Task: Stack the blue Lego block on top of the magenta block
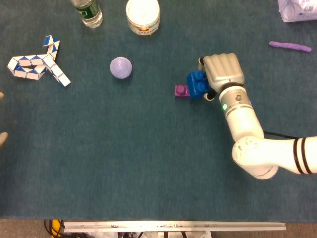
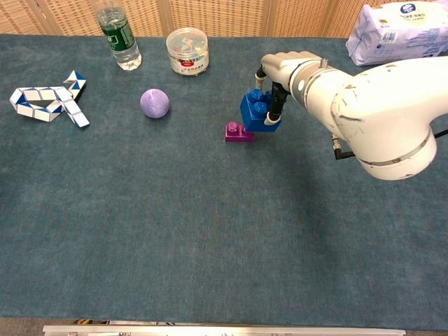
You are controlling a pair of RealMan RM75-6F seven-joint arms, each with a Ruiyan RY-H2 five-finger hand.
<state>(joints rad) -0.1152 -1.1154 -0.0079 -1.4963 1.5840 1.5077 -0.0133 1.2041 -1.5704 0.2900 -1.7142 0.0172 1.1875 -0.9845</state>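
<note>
the blue lego block (image 1: 196, 84) sits in the grip of our right hand (image 1: 223, 73) in the head view, pinched between the thumb side and the fingers that curl down over its right edge. it overlaps the right part of the magenta block (image 1: 182, 91), so that only the left stud of the magenta piece shows beside it. we cannot tell from here whether the two are pressed together or merely one over the other. our right forearm runs down and to the right from the hand. at the far left edge only pale fingertips (image 1: 3, 138) of our left hand appear, and we cannot tell how that hand is set. on the teal surface (image 1: 124, 163) we also see a lavender ball (image 1: 121, 67), a blue and white folding puzzle (image 1: 37, 64), a green-labelled bottle (image 1: 87, 12), a round white tub (image 1: 142, 16) and a purple strip (image 1: 290, 46).

in the chest view the blue lego block (image 2: 257, 112) is tilted and held above the right half of the magenta block (image 2: 236, 132), its lower left corner touching or nearly touching it. our right hand (image 2: 283, 73) comes in from the right, dark fingertips (image 2: 274, 112) clamped on the block's right face. the ball (image 2: 155, 103), puzzle (image 2: 47, 100), bottle (image 2: 119, 38) and tub (image 2: 187, 50) stand well apart to the left, and a white packet (image 2: 402, 31) lies at the top right.
</note>
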